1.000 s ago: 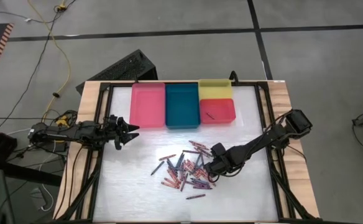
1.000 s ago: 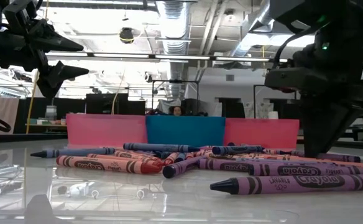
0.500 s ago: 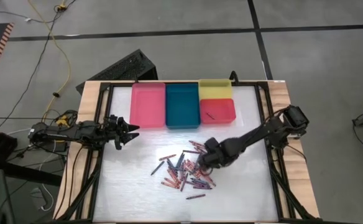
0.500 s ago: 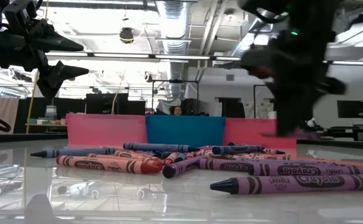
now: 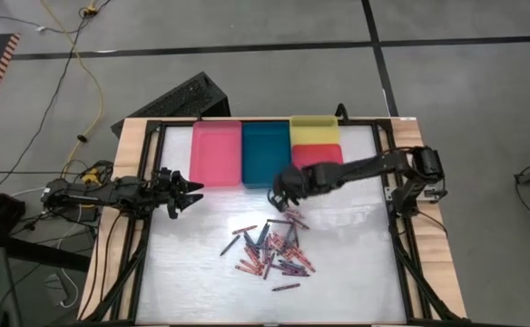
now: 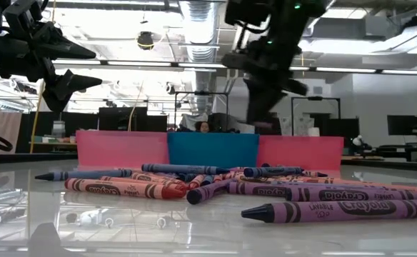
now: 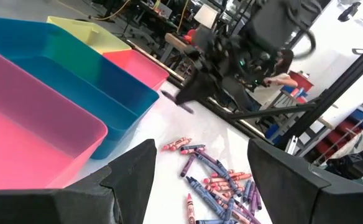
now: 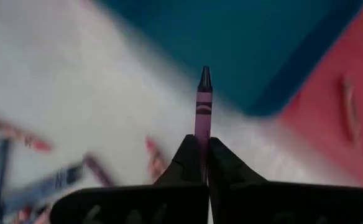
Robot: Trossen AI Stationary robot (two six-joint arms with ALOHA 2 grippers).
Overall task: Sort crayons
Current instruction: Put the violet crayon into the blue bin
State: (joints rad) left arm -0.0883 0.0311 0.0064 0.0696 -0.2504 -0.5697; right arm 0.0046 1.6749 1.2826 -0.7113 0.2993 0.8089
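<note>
Purple crayon point(image 8: 202, 106) clamped in right tool point(image 5: 281, 193) (raised over table point(image 5: 356, 272)), beside teal tray point(image 5: 265, 154), left tool point(image 5: 191, 194) apart, waiting.

Even, bright overhead light fills the high view, and the pale tabletop point(image 5: 338, 272) shows only soft, faint shadows under the arms. In the low view, ceiling strip lights point(image 6: 158, 66) glare behind the rig, so both arms read as dark silhouettes, and the glossy surface mirrors the crayons point(image 6: 194, 187) lying on it. The nearest purple crayon point(image 6: 340, 210) is sharp; the room beyond is softer. The right hand point(image 6: 265, 118) is smeared by motion blur. In the right wrist view, only the held crayon point(image 8: 203, 106) looks crisp; everything behind it streaks
</note>
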